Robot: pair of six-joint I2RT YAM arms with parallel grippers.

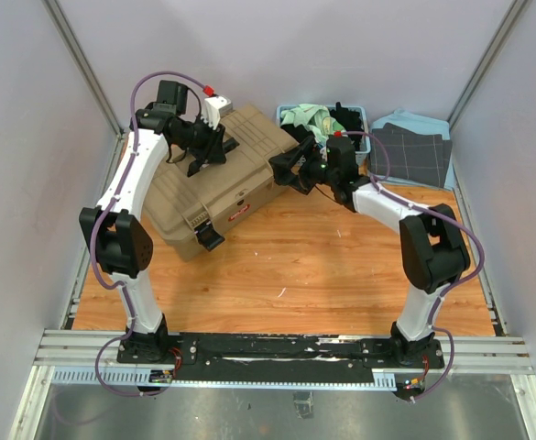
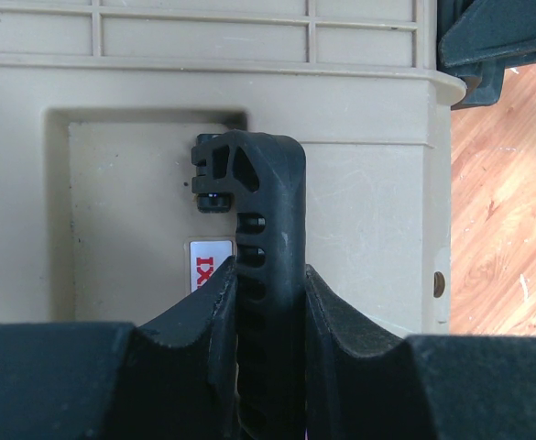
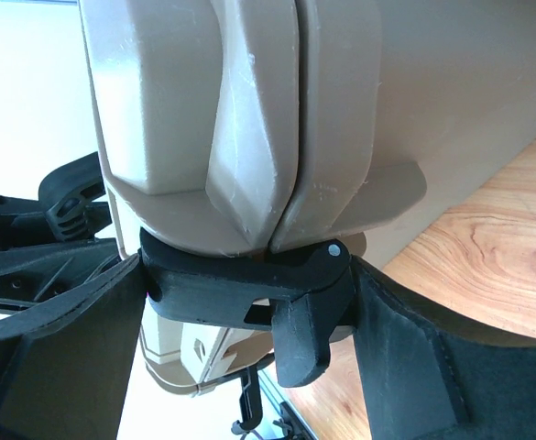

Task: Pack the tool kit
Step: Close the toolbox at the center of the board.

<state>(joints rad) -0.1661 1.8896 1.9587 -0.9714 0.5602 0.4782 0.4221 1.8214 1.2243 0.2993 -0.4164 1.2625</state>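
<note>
Steadying the shut toolbox by its handle while its end latch is worked.

Nearest the arm bases, bare table (image 1: 295, 275) lies in front of the toolbox (image 1: 254, 151), and a front latch (image 1: 210, 239) at its near corner juts out, seemingly undone. The toolbox sits with its lid down and no loose tools show outside it, so packing looks nearly finished and latching is probably what is left. On top of it, the left gripper (image 2: 269, 284) is clamped narrowly on the black handle (image 2: 268, 192), likely to keep the box from sliding. At its right end, the right gripper (image 3: 249, 298) stands wide, pads against both ends of the end latch (image 3: 213, 275), apparently to press it home. Beyond the toolbox's far right corner sits a blue basket (image 1: 286, 110).
</note>
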